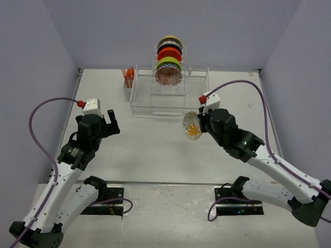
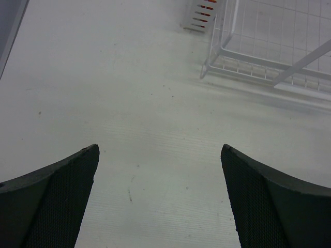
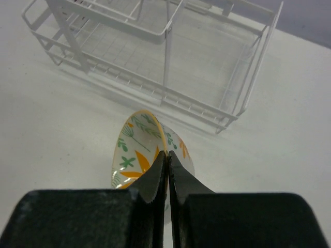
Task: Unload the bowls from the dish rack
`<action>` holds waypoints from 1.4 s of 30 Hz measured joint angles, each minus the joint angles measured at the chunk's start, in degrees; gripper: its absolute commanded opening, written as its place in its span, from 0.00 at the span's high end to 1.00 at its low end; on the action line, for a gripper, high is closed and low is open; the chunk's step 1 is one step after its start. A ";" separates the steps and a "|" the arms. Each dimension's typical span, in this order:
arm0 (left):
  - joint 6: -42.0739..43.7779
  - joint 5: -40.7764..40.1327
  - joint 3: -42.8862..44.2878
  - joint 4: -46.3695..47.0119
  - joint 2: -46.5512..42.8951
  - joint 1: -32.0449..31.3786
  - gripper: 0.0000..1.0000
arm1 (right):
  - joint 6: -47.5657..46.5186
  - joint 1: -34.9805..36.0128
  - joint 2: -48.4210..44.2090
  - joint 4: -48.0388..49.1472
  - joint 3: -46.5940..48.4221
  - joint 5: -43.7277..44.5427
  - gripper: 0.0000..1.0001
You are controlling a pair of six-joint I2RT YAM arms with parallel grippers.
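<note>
The right gripper [image 3: 166,155] was pinched shut on the rim of the orange-leaf bowl [image 3: 135,155], carrying it on edge just in front of the dish rack [image 1: 155,109] at its near right corner, a grip that probably suited drawing it out upright. The left gripper [image 2: 159,150] hung spread and empty off the rack's near left side, likely waiting for the other bowls [image 1: 168,64] standing at the rack's far end.
</note>
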 measured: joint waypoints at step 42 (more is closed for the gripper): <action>-0.02 0.00 0.00 0.00 -1.49 0.00 0.00 | 17.62 -3.52 2.19 -2.19 -7.82 -8.70 0.19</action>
